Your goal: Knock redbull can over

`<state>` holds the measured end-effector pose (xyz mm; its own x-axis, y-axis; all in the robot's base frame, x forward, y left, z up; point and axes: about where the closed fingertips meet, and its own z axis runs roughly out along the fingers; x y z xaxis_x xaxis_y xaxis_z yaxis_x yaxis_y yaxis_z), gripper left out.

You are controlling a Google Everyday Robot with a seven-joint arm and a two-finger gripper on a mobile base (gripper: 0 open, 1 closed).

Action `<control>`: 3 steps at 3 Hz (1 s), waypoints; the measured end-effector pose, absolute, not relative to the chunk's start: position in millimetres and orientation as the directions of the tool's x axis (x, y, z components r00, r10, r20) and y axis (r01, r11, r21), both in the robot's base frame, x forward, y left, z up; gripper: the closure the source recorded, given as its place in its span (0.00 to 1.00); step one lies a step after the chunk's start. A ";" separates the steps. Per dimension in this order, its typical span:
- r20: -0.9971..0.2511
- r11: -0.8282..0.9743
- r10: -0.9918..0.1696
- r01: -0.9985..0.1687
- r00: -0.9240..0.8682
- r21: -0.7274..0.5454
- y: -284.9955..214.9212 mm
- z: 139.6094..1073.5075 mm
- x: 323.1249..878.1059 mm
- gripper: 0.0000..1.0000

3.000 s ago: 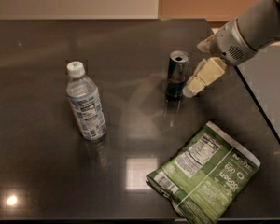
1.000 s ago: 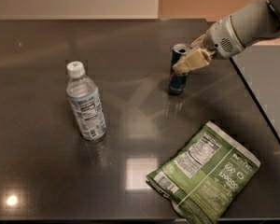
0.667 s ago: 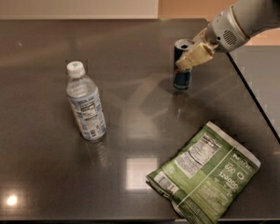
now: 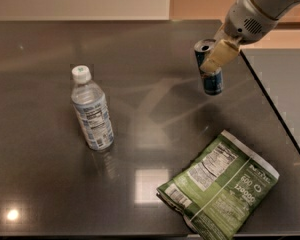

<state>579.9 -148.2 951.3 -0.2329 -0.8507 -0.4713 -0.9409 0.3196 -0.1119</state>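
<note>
can (image 4: pixel 212 81) just above surface (image 4: pixel 140 49), near upright, top tipped left | gripper (image 4: pixel 218 57) against its upper side | jaws: cannot tell

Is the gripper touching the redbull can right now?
Touching. The camera view shows the gripper lying across the redbull can near its top, with no gap, and the can leans.

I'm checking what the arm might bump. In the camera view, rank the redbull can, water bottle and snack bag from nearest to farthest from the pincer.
The pincer is at upper right.
1. redbull can, right at it.
2. snack bag, front right.
3. water bottle, left.
</note>
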 end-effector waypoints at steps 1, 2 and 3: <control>-0.379 0.289 -0.898 -0.950 -0.225 -0.121 -156.1 947.0 571.0 1.00; -0.287 0.251 -0.936 -0.959 -0.205 -0.134 -158.6 935.8 562.5 1.00; -0.198 0.210 -0.963 -0.969 -0.182 -0.132 -157.2 918.9 555.9 1.00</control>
